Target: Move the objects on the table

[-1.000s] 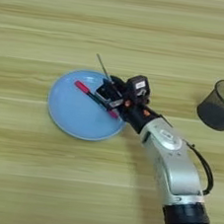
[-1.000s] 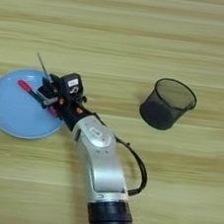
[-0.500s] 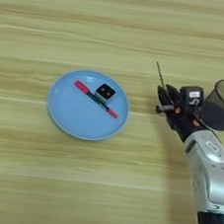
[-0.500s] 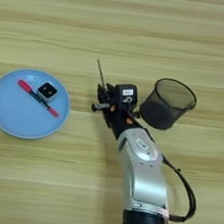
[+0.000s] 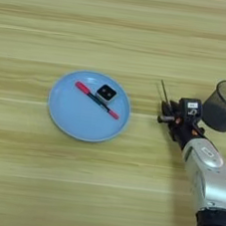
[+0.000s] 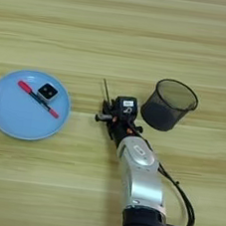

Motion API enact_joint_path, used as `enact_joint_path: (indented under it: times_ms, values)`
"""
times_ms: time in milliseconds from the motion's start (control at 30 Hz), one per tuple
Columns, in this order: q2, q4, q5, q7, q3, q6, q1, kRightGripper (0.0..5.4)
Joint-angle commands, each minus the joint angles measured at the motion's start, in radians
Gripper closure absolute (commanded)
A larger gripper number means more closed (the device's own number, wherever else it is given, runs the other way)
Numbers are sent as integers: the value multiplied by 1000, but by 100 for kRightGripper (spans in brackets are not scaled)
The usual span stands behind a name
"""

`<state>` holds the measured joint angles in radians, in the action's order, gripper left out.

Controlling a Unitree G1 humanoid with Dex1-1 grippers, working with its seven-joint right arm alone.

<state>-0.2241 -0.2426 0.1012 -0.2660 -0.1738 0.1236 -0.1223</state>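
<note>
Nearest the camera, the silver forearm [image 6: 139,181] rises from the bottom edge and ends in the pincer [image 6: 109,118], whose two black fingers are closed on the dark handle of the thin metal screwdriver [image 6: 106,95]; its slim shaft sticks up and away past the fingers, tilted a little to the left. The pincer sits between the round blue plate [image 5: 66,119] on the left and the black mesh cup [image 6: 167,105] just to its right, above the bare light wood-grain worktop [image 5: 119,35]. On the plate lie the slim black pen with red ends [image 5: 96,100], set diagonally, and the small white cube with a black face [image 5: 106,92], touching the pen's far side. Judging by where the tool is carried, the step in hand looks like setting the screwdriver down on the table beside the cup; to do it well, the tip should stay clear of the cup while lowering, and the shaft should be brought closer to level so it lies on the table instead of catching the mesh and tipping the light cup. A small white label sits on the pincer's body, but its writing cannot be read.
</note>
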Motion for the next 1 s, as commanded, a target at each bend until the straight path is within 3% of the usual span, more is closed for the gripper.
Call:
enact_joint_path:
  times_ms: [33,500,533,1000]
  values:
    - [-26,-19,-11,19,-3,-9,-53,458]
    - [-35,-146,3,1,-5,-5,-94,458]
    - [-35,-147,2,1,-5,-5,-94,429]
    - [-40,-144,3,-4,3,-12,-89,295]
